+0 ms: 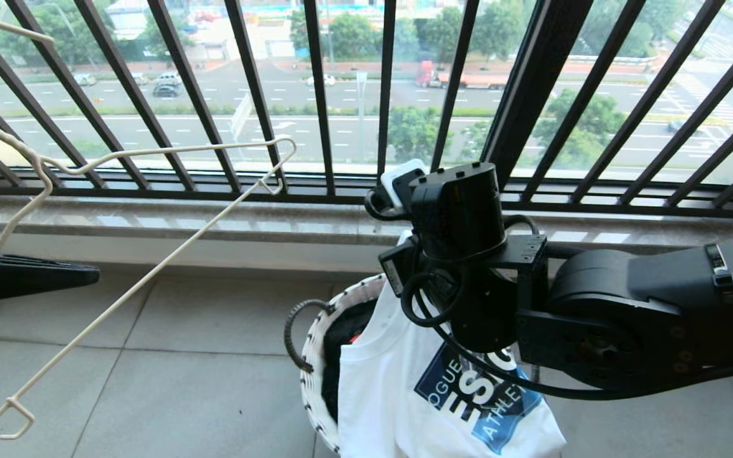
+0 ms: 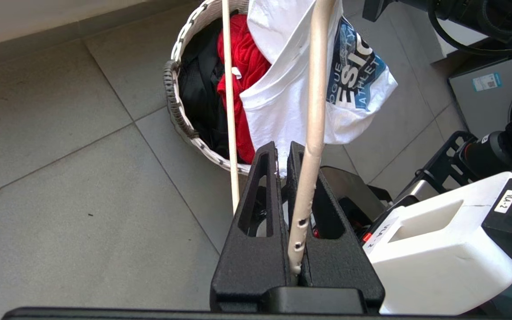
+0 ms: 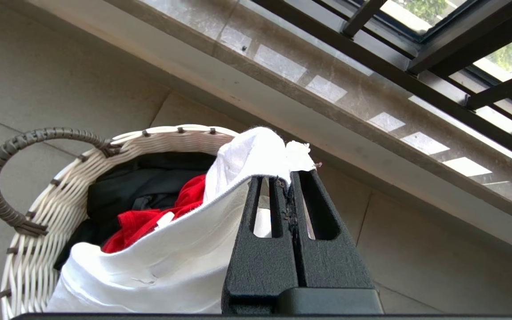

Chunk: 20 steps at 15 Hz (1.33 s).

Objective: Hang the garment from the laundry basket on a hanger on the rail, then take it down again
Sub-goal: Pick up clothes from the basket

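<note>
you are early in the task: the shirt (image 1: 404, 388) is up out of the basket (image 1: 313, 375), hanging over its near side, pinched at a fold by the right gripper (image 3: 290, 180). the left gripper (image 2: 288, 155), off to the left, is clamped on the hanger (image 1: 150, 267). threading the shirt onto the hanger, hanging it on the rail and taking it down are all left. no rail shows. red and black clothes (image 2: 220, 89) stay in the basket; the window bars (image 1: 319, 95) stand close behind.
</note>
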Motion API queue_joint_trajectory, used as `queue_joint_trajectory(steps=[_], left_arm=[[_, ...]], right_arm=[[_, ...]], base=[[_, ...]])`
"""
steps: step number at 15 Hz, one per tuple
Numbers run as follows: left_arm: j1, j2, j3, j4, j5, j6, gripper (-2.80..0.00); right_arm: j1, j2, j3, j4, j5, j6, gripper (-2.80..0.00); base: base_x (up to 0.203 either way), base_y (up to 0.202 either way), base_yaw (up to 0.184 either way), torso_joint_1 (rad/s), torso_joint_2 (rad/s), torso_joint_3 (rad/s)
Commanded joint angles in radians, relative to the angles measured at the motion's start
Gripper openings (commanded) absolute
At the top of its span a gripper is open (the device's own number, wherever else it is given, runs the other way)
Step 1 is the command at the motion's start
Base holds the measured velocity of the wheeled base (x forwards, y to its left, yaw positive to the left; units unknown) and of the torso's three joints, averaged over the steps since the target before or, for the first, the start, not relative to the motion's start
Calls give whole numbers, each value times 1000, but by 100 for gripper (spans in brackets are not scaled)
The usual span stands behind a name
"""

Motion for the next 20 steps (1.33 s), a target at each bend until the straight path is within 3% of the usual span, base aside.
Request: queue_joint_trajectory(steps=[1,20], left_arm=[[0,-11,15,4,-5,23,-280],[-10,-11,44,4,-7,71,-280]], right_arm=[[0,14,-1,-23,-4,-2,-280],[-24,33,-4,-53,-2,-21,-280]], base=[[0,0,0,-2,0,193],[0,0,0,1,2,201]])
